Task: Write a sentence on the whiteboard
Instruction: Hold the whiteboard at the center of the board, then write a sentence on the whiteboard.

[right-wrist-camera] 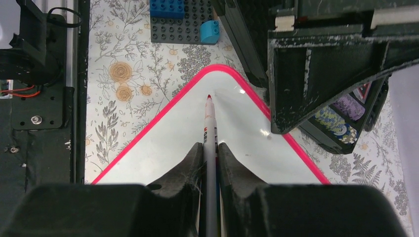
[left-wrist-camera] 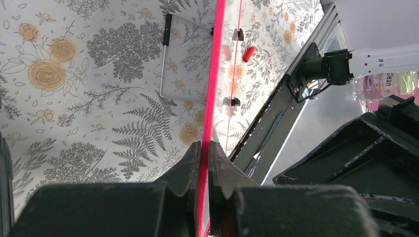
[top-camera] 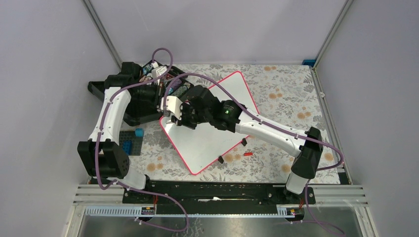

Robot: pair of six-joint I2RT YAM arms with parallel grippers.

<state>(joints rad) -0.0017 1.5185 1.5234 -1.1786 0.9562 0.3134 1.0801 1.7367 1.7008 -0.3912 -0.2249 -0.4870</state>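
The whiteboard, white with a pink-red rim, is tilted up over the floral cloth. My left gripper is shut on the board's upper-left rim; in the left wrist view the fingers pinch the pink edge between them. My right gripper is shut on a white marker. Its red tip points at the board's rounded corner, just over the white surface. The sentence is out of view: the white surface that shows is blank.
A black case holding small items stands behind the left gripper, close to the board's corner. A dark brick plate with blue bricks lies left of the board. A red cap and two black clips sit by the board's lower right edge.
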